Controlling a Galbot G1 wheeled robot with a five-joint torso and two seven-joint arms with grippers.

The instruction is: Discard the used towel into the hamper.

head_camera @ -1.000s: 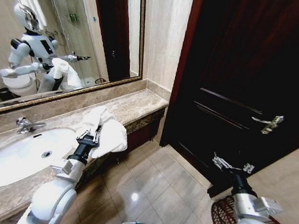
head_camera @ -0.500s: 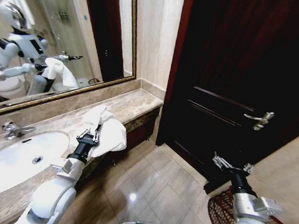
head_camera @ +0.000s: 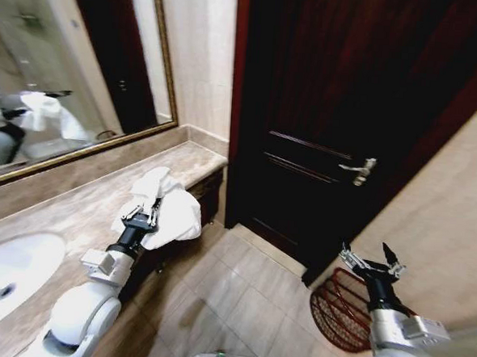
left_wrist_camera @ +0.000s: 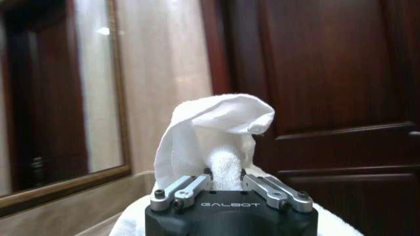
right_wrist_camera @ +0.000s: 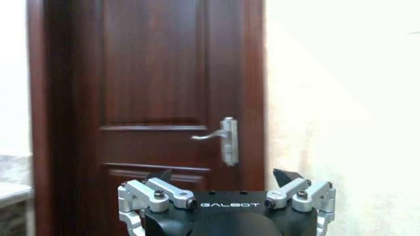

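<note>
Risk first: the towel (head_camera: 168,211) hangs loose from the left gripper (head_camera: 141,218), jaws pinched on a fold, above the marble counter's (head_camera: 83,209) outer corner, so it could slip or snag that edge. The hamper (head_camera: 340,308) stands well apart on the floor by the door (head_camera: 340,112); it looks empty, though partly hidden. Beside it, the right gripper (head_camera: 371,261) hovers wide open, holding nothing.

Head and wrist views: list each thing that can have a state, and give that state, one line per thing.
Towel: held up, bunched in the left gripper.
Left gripper: shut on the towel.
Right gripper: open, holding nothing.
Hamper: on the floor by the wall, upright.
Door: closed.
</note>
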